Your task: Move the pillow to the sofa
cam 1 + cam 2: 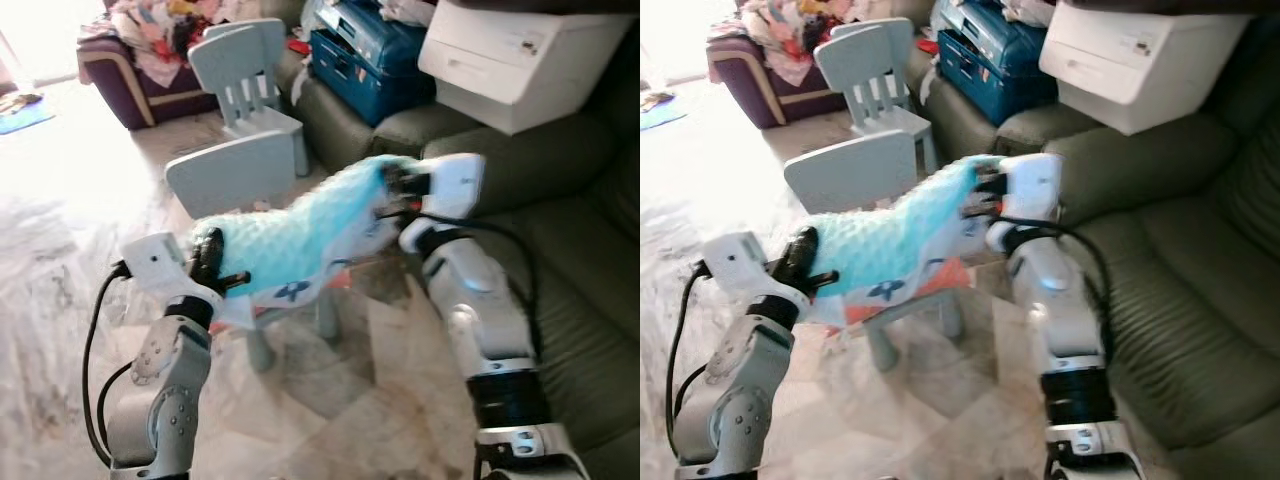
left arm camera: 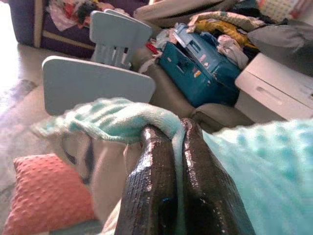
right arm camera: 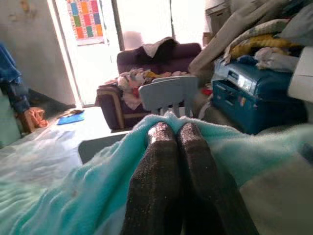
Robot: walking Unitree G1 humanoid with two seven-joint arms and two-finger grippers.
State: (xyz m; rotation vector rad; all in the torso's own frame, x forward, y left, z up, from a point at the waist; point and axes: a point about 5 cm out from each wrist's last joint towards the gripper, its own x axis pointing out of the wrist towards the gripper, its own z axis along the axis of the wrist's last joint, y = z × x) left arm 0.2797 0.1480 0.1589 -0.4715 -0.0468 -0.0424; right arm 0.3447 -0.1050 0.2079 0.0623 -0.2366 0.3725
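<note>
The fluffy turquoise pillow [image 1: 300,240] is blurring at its edges and covering the seat of the pale blue plastic chair [image 1: 240,175]. The dark green leather sofa [image 1: 560,300] is running off frame.

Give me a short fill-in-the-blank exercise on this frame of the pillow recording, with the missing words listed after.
1. The pillow is held up by ____ grippers at once.
2. The left gripper is ____ on the pillow's edge, as is the right gripper.
3. On the sofa, the box beside the blue case is ____ in colour.
4. Behind the pillow stands a small pale blue ____.

Missing words: both; shut; white; chair
</note>
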